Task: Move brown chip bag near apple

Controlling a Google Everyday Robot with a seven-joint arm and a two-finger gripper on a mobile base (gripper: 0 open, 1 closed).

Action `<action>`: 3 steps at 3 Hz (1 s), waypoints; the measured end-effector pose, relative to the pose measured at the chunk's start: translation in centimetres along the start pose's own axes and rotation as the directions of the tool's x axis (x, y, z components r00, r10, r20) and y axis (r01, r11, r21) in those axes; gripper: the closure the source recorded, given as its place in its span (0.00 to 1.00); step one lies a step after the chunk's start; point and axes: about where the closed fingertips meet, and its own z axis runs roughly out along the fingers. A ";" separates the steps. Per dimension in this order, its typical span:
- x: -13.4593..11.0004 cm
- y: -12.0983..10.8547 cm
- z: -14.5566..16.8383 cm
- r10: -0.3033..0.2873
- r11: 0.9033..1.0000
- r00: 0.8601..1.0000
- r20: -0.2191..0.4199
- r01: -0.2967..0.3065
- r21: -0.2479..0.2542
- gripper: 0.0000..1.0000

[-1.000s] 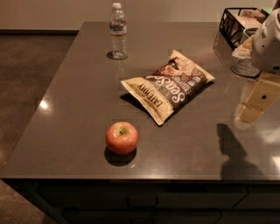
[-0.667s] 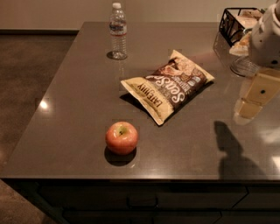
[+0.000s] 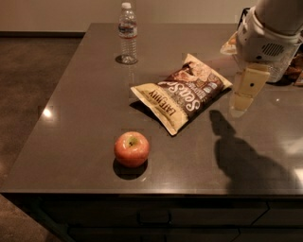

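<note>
The brown chip bag [image 3: 182,91] lies flat near the middle of the dark table, with a dark brown centre, cream-tan ends and white lettering. The apple [image 3: 131,149], red-pink with a yellowish patch at its stem, sits nearer the front edge, to the front left of the bag and apart from it. My gripper [image 3: 247,88] hangs from the white arm at the right, above the table just right of the bag's right end. It holds nothing that I can see.
A clear plastic water bottle [image 3: 128,34] stands upright at the back of the table [image 3: 85,123], behind the bag. A dark wire basket [image 3: 244,14] with snacks sits at the back right, mostly hidden by my arm.
My gripper has moved left and farther back, closer to the bag's right end. The bag, apple and bottle have not moved.
</note>
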 end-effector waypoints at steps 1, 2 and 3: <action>-2.1 -2.9 3.2 -0.083 0.996 0.996 0.025 0.084 -0.011 0.00; -4.4 -4.8 6.7 -0.185 0.982 0.981 0.052 0.186 -0.028 0.00; -6.6 -5.7 9.8 -0.293 0.952 0.952 0.087 0.299 -0.063 0.00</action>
